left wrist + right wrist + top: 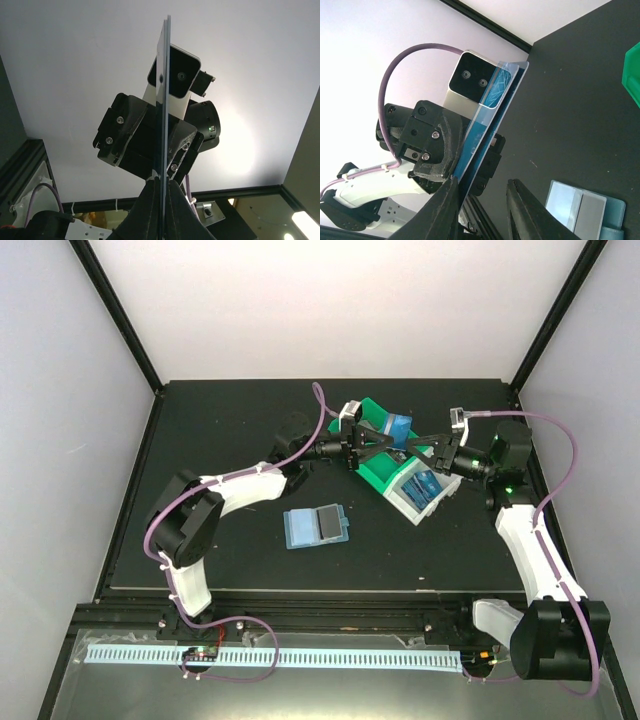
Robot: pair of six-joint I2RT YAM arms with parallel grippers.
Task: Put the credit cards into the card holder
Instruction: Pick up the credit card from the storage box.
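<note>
A blue credit card (399,425) is held in the air above the green bin, between the two grippers. My left gripper (372,446) is shut on it. In the left wrist view the card (164,75) stands edge-on between the closed fingers (150,205). My right gripper (416,447) faces it, open. In the right wrist view the card (490,120) lies along one finger (447,200), and the other finger stands apart from it. The teal card holder (315,526) lies open and flat on the mat. It also shows in the right wrist view (580,207).
A green bin (380,472) sits under the grippers. Beside it, a white bin (407,506) holds more blue cards (424,484). The black mat (230,440) ends at the enclosure walls and frame posts.
</note>
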